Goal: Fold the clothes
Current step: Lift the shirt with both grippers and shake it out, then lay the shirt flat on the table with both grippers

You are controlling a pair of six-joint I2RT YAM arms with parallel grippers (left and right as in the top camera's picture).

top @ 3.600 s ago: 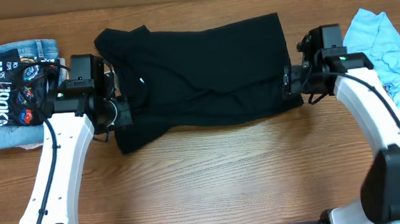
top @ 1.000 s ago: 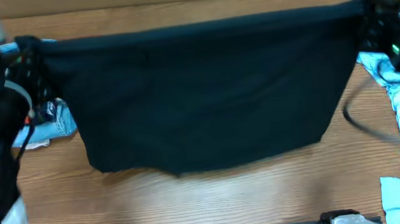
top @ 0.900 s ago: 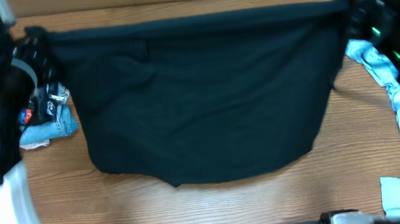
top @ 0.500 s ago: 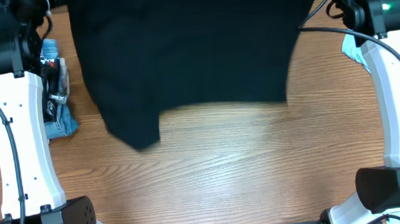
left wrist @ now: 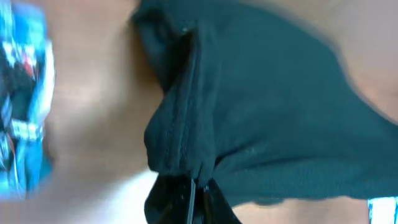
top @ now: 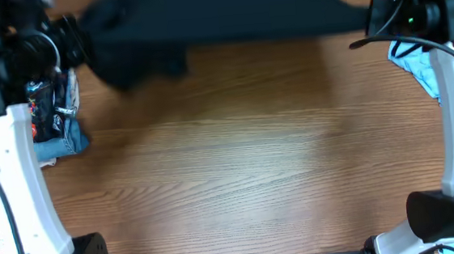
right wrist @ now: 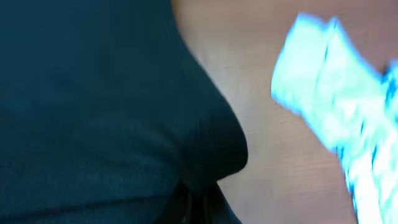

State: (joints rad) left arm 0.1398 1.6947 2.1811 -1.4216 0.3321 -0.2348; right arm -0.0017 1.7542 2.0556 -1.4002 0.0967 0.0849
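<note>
Because the black T-shirt [top: 226, 17] is soft and limp, each gripper, left [left wrist: 198, 194] and right [right wrist: 194, 202], pinches a bunched edge, where it sags least.

You had the bare brown wooden counter [top: 238, 167] open across its middle; the stretched plain black T-shirt [top: 226, 17] barred the far edge, a printed black-and-denim pile [top: 56, 116] the left, light blue cloth [top: 417, 67] the right.
</note>
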